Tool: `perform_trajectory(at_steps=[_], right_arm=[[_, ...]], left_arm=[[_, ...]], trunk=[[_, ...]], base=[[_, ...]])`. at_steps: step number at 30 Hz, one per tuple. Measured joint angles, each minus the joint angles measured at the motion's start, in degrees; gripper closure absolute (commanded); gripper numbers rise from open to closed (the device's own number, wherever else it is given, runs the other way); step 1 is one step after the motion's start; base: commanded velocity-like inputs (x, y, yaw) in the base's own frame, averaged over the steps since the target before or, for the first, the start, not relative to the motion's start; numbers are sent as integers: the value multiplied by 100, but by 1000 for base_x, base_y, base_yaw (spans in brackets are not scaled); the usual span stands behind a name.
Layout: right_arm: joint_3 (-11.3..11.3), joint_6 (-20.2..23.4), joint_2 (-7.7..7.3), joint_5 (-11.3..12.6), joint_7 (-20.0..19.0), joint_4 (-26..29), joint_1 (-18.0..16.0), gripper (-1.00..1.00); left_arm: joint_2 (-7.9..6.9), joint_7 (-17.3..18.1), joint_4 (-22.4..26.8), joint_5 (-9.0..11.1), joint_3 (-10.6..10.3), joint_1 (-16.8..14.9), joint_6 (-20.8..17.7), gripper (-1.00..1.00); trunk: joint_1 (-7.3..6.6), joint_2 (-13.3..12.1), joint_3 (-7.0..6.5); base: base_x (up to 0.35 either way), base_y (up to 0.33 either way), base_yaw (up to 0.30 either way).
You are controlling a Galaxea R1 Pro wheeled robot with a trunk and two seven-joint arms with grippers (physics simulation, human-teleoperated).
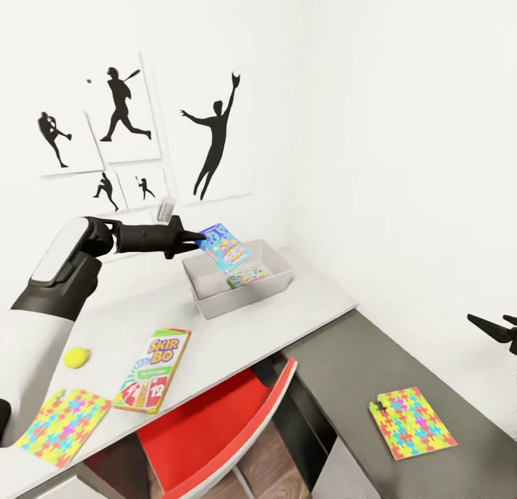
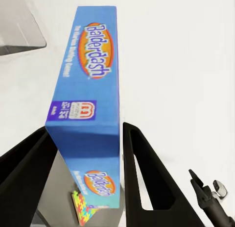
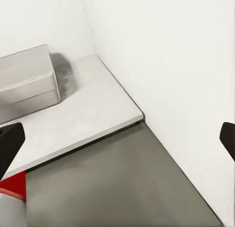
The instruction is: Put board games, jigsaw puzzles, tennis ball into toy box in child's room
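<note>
Head view: left fingers [image 1: 195, 235] hold the blue game [image 1: 224, 247] above the toy box [image 1: 208, 298], one game [image 1: 248, 276] inside; right fingers [image 1: 502, 325] wide; SKIP BO box [image 1: 153, 370], ball [image 1: 77, 357], two puzzles [image 1: 63, 426] remain.

Left arm [image 1: 64, 269] — white shell over black joints, a small grey block near the wrist; grippers' fingers [image 2: 142, 178] black, flat and tapered.

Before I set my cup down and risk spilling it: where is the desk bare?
Bare: the white top between the toy box and the SKIP BO box, and the grey top beside the puzzle. Crowded: near the tennis ball.
</note>
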State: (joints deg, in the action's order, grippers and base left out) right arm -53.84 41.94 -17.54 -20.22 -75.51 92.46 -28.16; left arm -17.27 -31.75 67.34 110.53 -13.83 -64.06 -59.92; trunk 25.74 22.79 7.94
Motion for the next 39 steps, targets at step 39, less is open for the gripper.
perform_trajectory(at_steps=[39], right_arm=[[2,-32,24,0,-5,3,4,-100]], left_arm=[[-935,33,21,412,363,527,-7,100]], trunk=[[0,-1,0]], base=[[24,14,-206]])
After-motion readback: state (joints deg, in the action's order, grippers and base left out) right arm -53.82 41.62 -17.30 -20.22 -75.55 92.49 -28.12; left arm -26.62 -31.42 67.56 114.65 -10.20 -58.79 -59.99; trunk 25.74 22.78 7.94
